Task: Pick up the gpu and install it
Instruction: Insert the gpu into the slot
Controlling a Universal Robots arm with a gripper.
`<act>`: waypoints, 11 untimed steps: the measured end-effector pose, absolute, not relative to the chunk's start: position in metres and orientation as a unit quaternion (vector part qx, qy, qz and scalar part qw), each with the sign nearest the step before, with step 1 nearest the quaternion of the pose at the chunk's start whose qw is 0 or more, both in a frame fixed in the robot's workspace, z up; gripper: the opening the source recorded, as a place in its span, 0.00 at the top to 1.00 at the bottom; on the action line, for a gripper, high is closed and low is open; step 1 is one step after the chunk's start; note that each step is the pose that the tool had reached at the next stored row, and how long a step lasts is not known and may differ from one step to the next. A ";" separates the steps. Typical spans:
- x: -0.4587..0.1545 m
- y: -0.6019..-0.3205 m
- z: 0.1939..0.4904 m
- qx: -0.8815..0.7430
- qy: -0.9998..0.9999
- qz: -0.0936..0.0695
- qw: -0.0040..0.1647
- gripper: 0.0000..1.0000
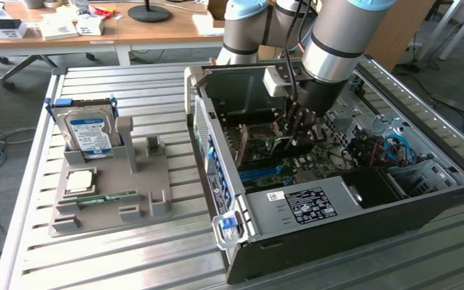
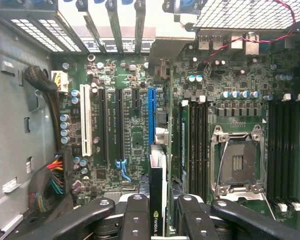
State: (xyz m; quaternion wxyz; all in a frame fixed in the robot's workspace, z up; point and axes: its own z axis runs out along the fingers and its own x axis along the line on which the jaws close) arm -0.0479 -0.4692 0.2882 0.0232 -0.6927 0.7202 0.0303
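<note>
Now: fingers (image 2: 136,219) partly closed, clamped on top edge of gpu (image 2: 156,200), card edge-on between them. gpu inside open case (image 1: 361,235), over blue slot (image 2: 151,112) on motherboard (image 2: 135,145); contact unclear. Case toward tabletop (image 1: 135,254) edge on exterior view's right. Likely light, stiff, fragile: hold bare board edge, contacts free.

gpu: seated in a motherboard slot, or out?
Out. The gpu sits edge-on between the jaws, above the motherboard; the blue slot is bare along its visible length.
</note>
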 end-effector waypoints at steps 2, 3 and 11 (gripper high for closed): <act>-0.048 -0.469 0.288 -0.693 0.720 0.030 0.023 0.74; -0.048 -0.469 0.288 -0.693 0.720 0.030 0.023 0.74; -0.052 -0.469 0.287 -0.693 0.720 0.030 0.023 0.74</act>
